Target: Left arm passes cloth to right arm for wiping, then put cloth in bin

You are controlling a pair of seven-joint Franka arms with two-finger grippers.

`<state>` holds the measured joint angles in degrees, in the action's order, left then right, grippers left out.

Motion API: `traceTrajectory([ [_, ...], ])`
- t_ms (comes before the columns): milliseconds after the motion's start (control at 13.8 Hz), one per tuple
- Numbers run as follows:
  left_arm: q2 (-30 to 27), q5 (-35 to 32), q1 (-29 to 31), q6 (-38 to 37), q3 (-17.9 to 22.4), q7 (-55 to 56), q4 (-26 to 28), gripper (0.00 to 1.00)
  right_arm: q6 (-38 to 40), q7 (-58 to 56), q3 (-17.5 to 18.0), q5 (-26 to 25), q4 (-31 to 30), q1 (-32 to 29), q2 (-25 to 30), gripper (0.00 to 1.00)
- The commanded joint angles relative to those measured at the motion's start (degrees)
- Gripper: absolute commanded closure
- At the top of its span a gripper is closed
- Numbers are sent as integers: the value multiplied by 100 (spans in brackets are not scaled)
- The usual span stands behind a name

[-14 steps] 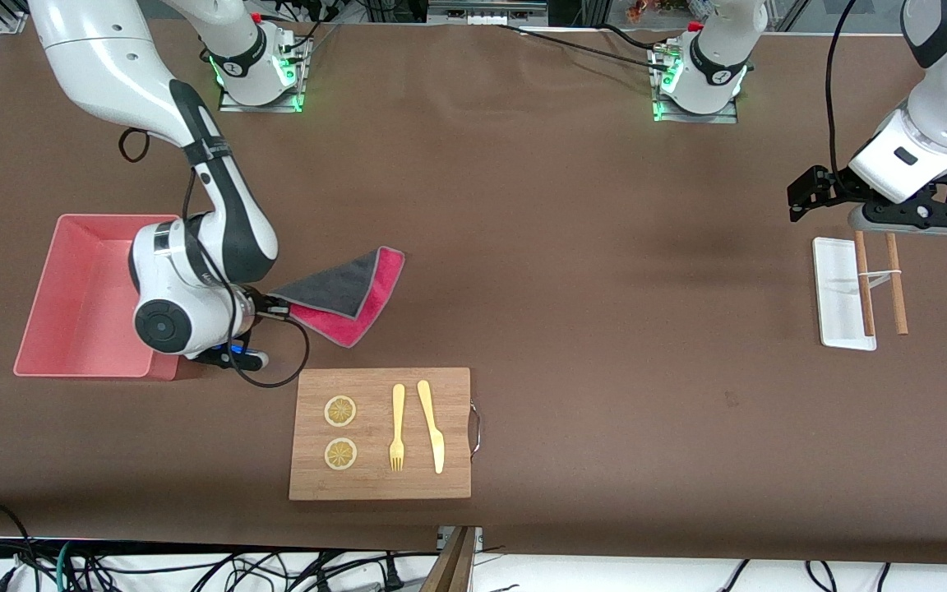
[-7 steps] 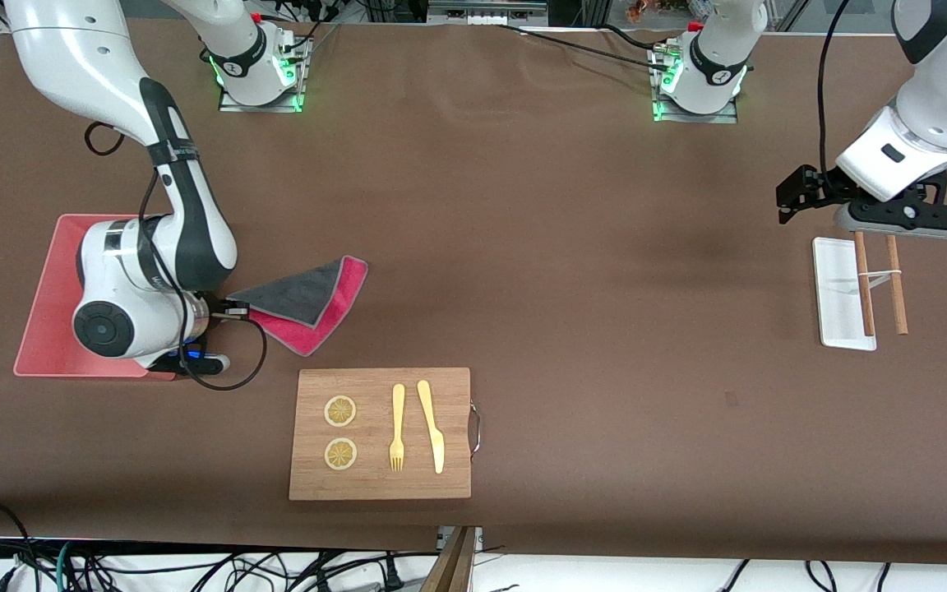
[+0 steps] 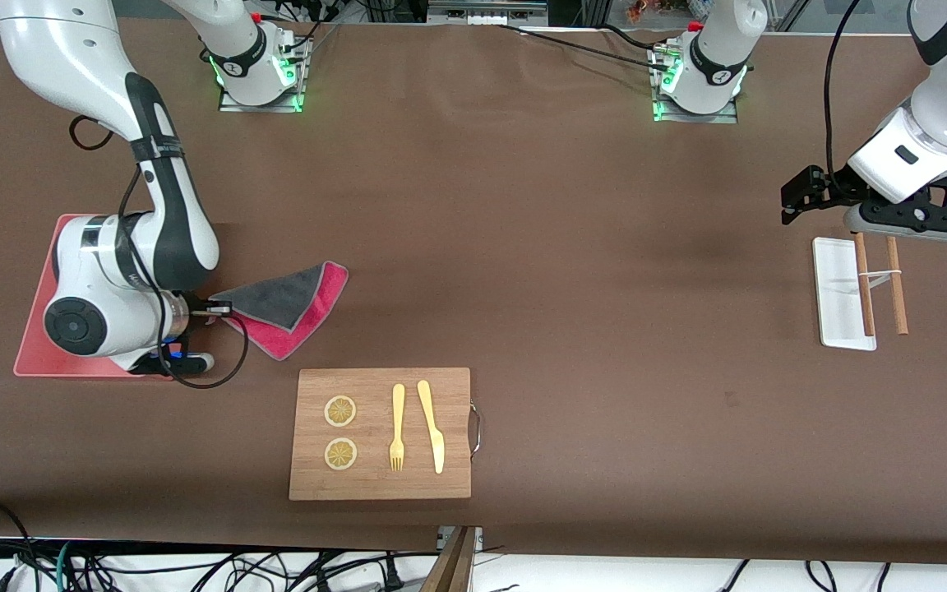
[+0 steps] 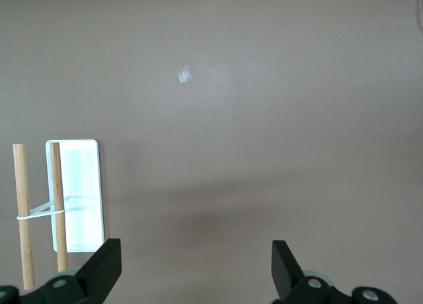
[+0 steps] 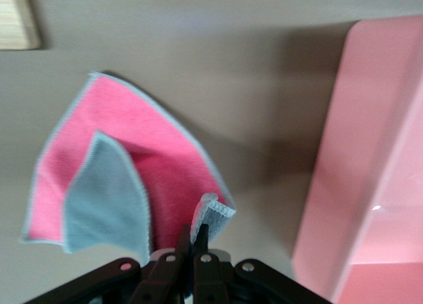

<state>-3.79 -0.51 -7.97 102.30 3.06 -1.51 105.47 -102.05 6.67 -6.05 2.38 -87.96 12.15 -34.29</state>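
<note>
Front view: right gripper [image 3: 209, 312] clamped on a corner of the cloth [image 3: 288, 304], just beside the bin [image 3: 39, 329]; cloth trailing toward the table's middle, grey face over crimson, farther from the camera than the cutting board [image 3: 381, 433]. Left gripper [image 3: 876, 234] over the white tray [image 3: 839, 292] and sticks [image 3: 880, 284], waiting.

Left wrist view: fingers [image 4: 104, 267] spread wide, holding nothing, above tray [image 4: 79, 195] and sticks [image 4: 23, 215].

Right wrist view: fingers [image 5: 183, 241] pinched tight on cloth [image 5: 122, 165]; bin wall [image 5: 350, 152] just beside.
</note>
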Motion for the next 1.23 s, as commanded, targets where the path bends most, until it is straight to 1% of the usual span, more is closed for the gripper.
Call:
traceTrajectory([
  [0,160,-291,-214,-61,89,-16,-185,0,-113,904,533,-19,-283,-11,309,100],
  [217,107,-291,-196,-184,28,151,-185,0,-517,2124,1148,-1,-441,15,362,100],
  [435,107,-291,-205,-211,-7,282,-193,0,-860,3312,1763,-1,-477,138,283,100],
  [652,107,-291,-205,-228,-60,397,-193,0,-1377,4366,2046,8,-459,471,108,100],
  [870,116,-291,-170,-219,-34,406,-202,0,-2037,5158,2081,34,-459,849,-77,100],
  [1014,116,-291,-161,-228,-34,406,-220,0,-2205,5528,2283,244,-441,920,-121,100],
  [1087,124,-291,-153,-237,-25,406,-246,0,-2205,5564,2327,402,-459,920,-122,100],
  [1159,124,-291,-135,-237,-8,406,-246,0,-2136,5539,2336,403,-494,920,-122,100],
])
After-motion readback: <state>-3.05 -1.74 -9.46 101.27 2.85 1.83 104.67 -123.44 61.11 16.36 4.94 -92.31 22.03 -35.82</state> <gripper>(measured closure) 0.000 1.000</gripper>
